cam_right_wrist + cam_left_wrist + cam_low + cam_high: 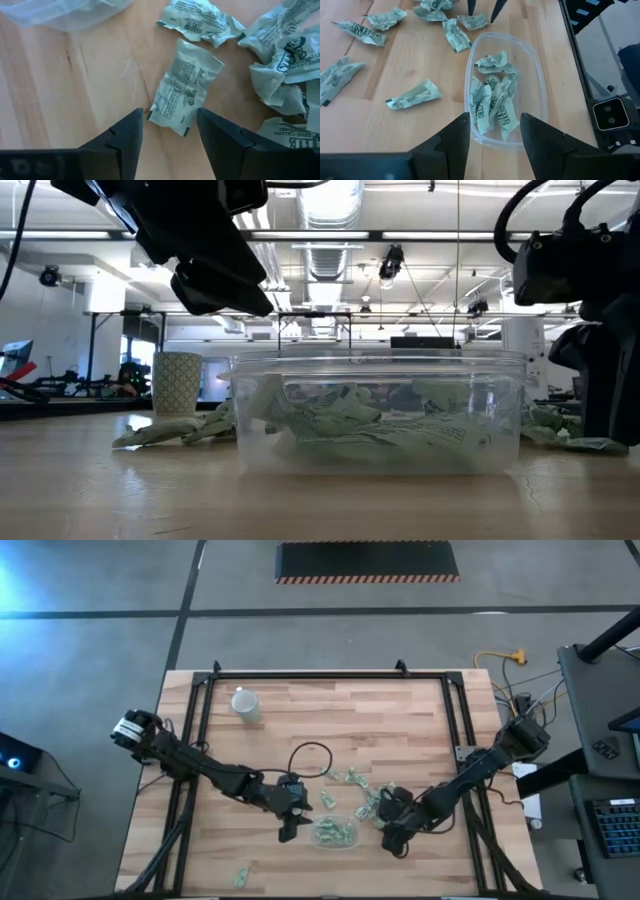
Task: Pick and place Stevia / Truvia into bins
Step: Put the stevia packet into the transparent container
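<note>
The bin [335,832], a shallow clear tub, stands on the wooden table near its front edge and holds several pale green sachets [495,100]. More sachets [358,785] lie loose on the table to its far right. My left gripper [495,135] hovers open above the bin's left end, with nothing between its fingers. My right gripper [170,125] is open, tilted steeply down just right of the bin. Its fingers stand on either side of the near end of one crumpled sachet [186,92] that lies flat on the wood.
A white cup [246,705] stands at the far left. A black cable loop [310,755] lies behind the bin. One stray sachet lies near the front left edge. A crumpled heap of sachets [280,55] sits close beside my right gripper.
</note>
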